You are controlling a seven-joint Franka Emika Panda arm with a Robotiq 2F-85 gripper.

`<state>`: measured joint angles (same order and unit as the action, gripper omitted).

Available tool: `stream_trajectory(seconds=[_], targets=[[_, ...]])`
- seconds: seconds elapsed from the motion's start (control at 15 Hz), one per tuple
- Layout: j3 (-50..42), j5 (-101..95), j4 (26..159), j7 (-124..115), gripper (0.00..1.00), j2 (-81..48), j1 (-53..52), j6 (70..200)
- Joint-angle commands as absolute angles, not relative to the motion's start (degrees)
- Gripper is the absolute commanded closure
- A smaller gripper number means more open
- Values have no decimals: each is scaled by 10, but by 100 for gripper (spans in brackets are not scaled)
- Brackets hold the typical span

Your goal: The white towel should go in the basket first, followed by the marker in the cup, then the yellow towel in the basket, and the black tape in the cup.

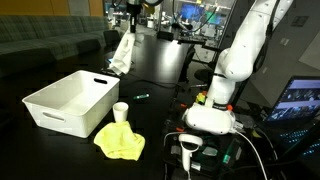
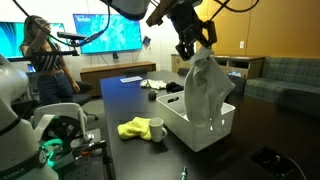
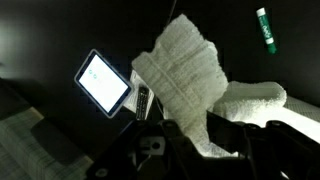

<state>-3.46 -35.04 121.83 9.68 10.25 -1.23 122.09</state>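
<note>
Wrist view: white towel (image 3: 185, 70) in middle of frame, bunched thick terry; marker (image 3: 265, 30) on bench (image 1: 170, 75) beyond. In both exterior views we see hand (image 2: 194, 45) clamped on towel's top. Cloth hangs limp, long axis vertical. Basket (image 1: 60, 118) sits lower, offset sideways. We judge towel not yet over it.

white towel (image 2: 205, 85): it is looking white all over, with a fuzzy, bumpy weave.
my gripper (image 2: 196, 46): it is looking black where I am pinching.
basket (image 1: 60, 118): it is showing plain white.
cup (image 1: 121, 111): it is showing white too.
yellow towel (image 1: 120, 141): it is glowing bright yellow.
marker (image 3: 265, 30): it is looking green.
table (image 1: 50, 65): it is looking black and shiny.
my arm (image 1: 240, 60): it is looking white.
</note>
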Motion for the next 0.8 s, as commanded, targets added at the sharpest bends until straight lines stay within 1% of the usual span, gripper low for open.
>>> stream_trajectory(seconds=[0.0,0.27,0.73], targets=[[-17,-364,1092,125,87,16,-4,1219],[-2,-383,1009,140,87,-58,-15,1241],[27,-411,857,180,87,-192,-55,1234]])
